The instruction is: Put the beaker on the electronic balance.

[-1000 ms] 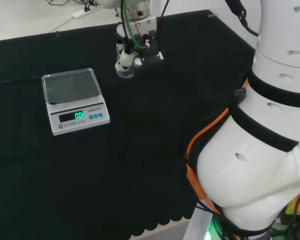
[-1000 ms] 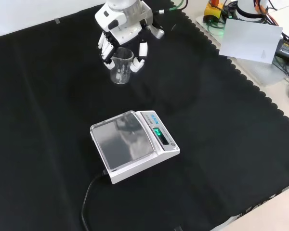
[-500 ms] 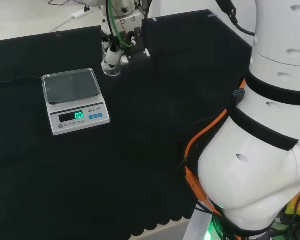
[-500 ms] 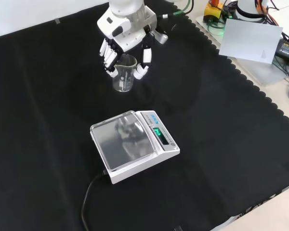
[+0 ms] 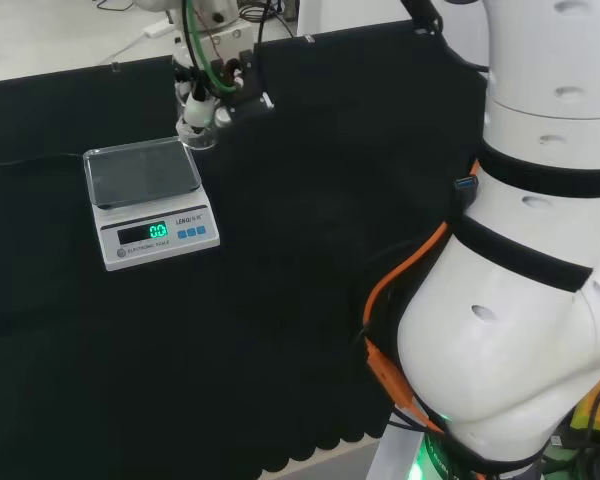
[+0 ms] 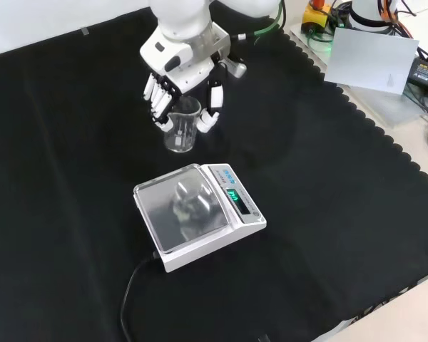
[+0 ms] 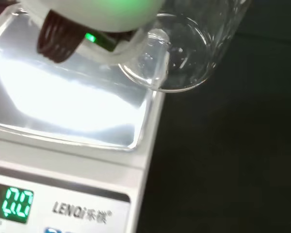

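The hand (image 6: 185, 68) has its fingers curled around a clear glass beaker (image 6: 181, 126) and holds it up in the air. The beaker is empty, as far as I can see. It hangs just past the far edge of the electronic balance (image 6: 197, 216) in the front view. In the wrist view the beaker's round bottom is right next to the corner of the shiny weighing plate (image 7: 68, 104), a little off to the side of it.

So the picking up is done. The beaker is almost there, but it is not on the plate yet. I think the hand needs to bring it over the middle of the plate, lower it until it stands flat, and then let go. Nothing sits on the plate now.

The balance rests on the surface (image 6: 328, 214), which has a black cloth over it. It is switched on, with green glowing digits on its little screen. There is some small writing beside the screen.
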Tool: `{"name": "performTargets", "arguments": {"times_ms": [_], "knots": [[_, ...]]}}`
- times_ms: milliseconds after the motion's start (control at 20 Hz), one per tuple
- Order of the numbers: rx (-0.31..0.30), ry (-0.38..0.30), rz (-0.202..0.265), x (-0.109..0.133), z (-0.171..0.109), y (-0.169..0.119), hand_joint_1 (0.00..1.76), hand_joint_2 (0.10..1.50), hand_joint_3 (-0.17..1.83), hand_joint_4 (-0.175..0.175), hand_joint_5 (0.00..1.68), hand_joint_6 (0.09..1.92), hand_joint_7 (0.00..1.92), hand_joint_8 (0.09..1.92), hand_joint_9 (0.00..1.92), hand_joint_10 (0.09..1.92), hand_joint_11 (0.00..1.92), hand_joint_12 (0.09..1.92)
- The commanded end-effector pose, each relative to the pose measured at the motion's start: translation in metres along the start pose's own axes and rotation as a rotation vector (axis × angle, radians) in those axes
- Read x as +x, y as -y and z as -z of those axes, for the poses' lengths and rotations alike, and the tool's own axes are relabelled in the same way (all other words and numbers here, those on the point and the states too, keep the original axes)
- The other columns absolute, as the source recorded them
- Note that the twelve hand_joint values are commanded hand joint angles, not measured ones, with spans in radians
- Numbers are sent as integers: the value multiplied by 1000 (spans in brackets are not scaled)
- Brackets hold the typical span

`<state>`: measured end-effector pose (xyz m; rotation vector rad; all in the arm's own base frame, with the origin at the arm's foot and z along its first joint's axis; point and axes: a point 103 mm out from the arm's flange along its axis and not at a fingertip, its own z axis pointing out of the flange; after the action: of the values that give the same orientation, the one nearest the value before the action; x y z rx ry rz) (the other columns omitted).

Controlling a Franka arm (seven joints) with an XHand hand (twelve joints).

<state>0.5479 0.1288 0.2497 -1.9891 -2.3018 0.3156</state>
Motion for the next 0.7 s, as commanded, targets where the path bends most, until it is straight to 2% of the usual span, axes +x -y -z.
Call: {"name": "performTargets", "arguments": {"times_ms": [50, 700], "knots": [[17, 24, 61, 28, -2, -20, 1193, 594, 777, -107, 721, 1126, 955, 999, 1081, 798, 793, 1216], [70, 45, 96, 53, -31, -68, 1193, 593, 777, -110, 729, 1119, 956, 997, 1081, 805, 795, 1214]]}}
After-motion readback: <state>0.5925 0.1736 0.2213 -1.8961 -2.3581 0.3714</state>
